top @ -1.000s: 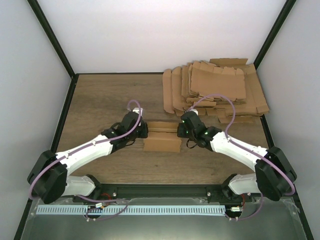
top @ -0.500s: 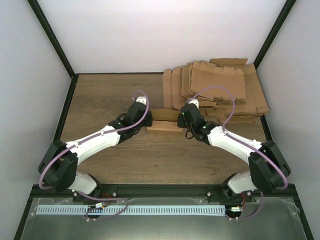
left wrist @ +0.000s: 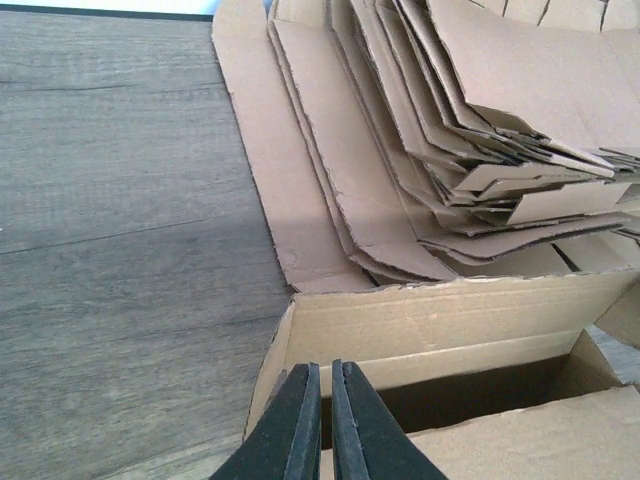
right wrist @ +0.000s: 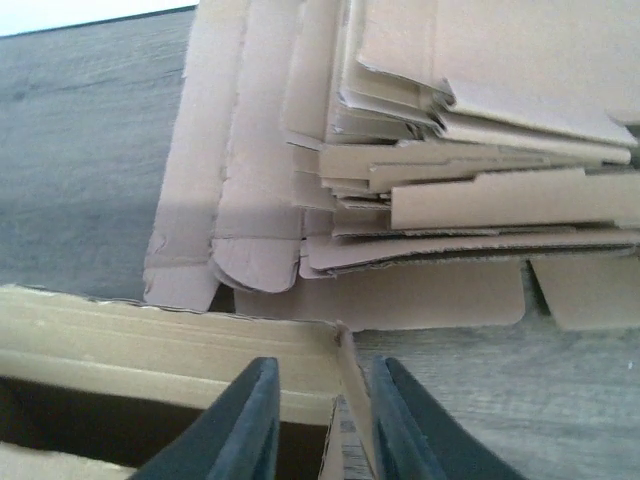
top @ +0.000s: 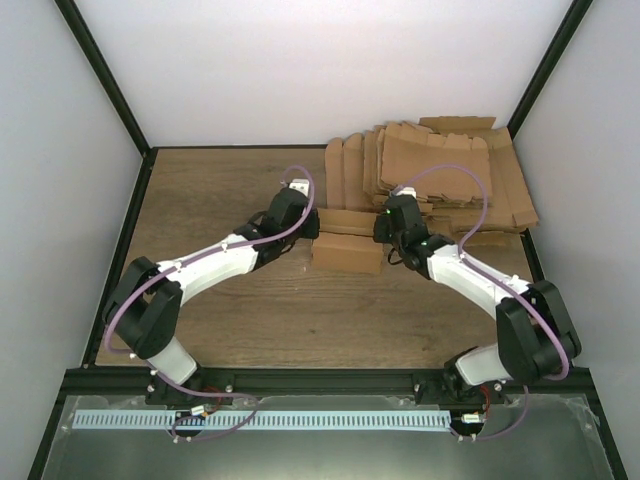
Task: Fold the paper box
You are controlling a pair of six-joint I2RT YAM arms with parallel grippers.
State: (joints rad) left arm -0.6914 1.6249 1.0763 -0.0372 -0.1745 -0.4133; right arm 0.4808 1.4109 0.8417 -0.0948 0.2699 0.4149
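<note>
The paper box [top: 347, 247], a small oblong trough of plain brown corrugated card with creased walls and an open top, lies on the wood-grain desk [top: 220, 190], right at the near edge of the pile of flat blanks [top: 430, 175]. On the side away from the pile's bulk, the left end effector [left wrist: 322, 368] is clenched at the box's end wall. The right end effector [right wrist: 322, 370] is released, its black fingers straddling the opposite end flap.
</note>
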